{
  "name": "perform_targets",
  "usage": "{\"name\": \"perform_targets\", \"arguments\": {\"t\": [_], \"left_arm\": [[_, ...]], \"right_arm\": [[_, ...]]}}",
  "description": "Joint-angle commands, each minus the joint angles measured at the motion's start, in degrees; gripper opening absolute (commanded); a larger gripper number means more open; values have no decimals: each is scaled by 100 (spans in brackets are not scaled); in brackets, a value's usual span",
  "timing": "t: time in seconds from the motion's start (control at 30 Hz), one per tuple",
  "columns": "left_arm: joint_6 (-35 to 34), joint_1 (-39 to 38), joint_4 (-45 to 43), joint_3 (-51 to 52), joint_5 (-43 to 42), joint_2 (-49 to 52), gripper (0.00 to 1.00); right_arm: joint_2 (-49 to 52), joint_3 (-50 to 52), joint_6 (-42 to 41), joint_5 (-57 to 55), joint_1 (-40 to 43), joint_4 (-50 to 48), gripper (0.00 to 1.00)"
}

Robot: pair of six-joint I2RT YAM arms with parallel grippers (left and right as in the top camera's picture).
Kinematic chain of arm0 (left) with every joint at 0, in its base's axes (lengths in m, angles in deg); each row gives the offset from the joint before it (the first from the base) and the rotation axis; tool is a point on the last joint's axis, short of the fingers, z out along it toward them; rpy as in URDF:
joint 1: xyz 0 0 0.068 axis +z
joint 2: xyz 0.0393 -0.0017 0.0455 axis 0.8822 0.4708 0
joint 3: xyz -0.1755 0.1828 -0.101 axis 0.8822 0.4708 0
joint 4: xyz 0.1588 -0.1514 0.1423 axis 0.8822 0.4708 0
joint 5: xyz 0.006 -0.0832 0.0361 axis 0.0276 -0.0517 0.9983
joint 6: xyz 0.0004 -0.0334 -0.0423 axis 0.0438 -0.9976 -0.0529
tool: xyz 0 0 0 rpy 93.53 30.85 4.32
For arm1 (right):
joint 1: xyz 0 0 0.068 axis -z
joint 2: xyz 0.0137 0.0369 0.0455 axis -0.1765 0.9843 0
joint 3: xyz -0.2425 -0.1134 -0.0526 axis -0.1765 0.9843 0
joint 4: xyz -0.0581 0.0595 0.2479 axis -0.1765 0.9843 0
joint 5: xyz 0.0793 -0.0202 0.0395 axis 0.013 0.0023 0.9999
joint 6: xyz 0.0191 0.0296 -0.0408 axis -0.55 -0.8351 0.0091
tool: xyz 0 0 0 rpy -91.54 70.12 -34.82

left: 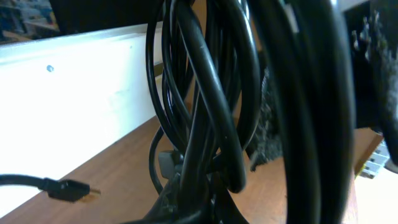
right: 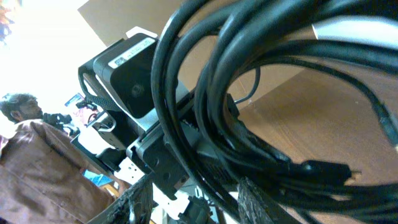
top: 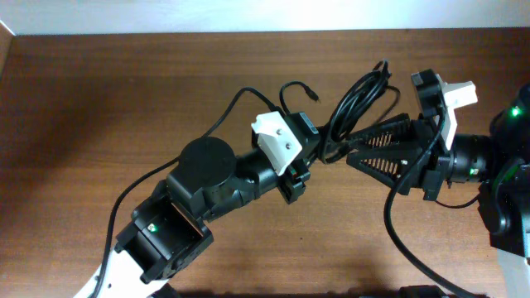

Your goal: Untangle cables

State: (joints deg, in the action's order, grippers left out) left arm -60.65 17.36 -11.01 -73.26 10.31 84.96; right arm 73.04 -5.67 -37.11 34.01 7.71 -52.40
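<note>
1. Two sets of jaws meet nearly tip to tip over the middle of the brown wooden table (top: pixel 124 91). The left jaws are pinched tight on strands of the thin black rubbery cables (top: pixel 362 93), which run down into them in the left wrist view.
2. The right jaws, with black ribbed triangular fingers (top: pixel 383 161), stand part-way apart with the same bundle just in front of their tips. Whether they touch it I cannot tell.
3. From that spot the cables rise off the table in a long narrow loop that leans toward the far edge.
4. One loose strand curls out beside the loop to a small black plug (top: pixel 311 93). The black left arm's own camera cable runs back along that arm.
5. Low in the left wrist view, a black plug with a metal tip (left: pixel 69 189) shows just left of the hanging strands.
</note>
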Motion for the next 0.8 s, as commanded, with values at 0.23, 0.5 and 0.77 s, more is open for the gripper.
{"name": "perform_targets", "arguments": {"t": [0.23,0.5,0.77], "left_arm": [[-17,7,-46,-96,-535,-28,0],[-37,7,-219,-96,-896,177,0],[-39,-11,-413,-96,-929,348,0]], "right_arm": [[-63,20,-2,72,-52,-282,43],[-63,20,-4,76,-55,-295,43],[-61,20,-2,133,-55,-297,43]]}}
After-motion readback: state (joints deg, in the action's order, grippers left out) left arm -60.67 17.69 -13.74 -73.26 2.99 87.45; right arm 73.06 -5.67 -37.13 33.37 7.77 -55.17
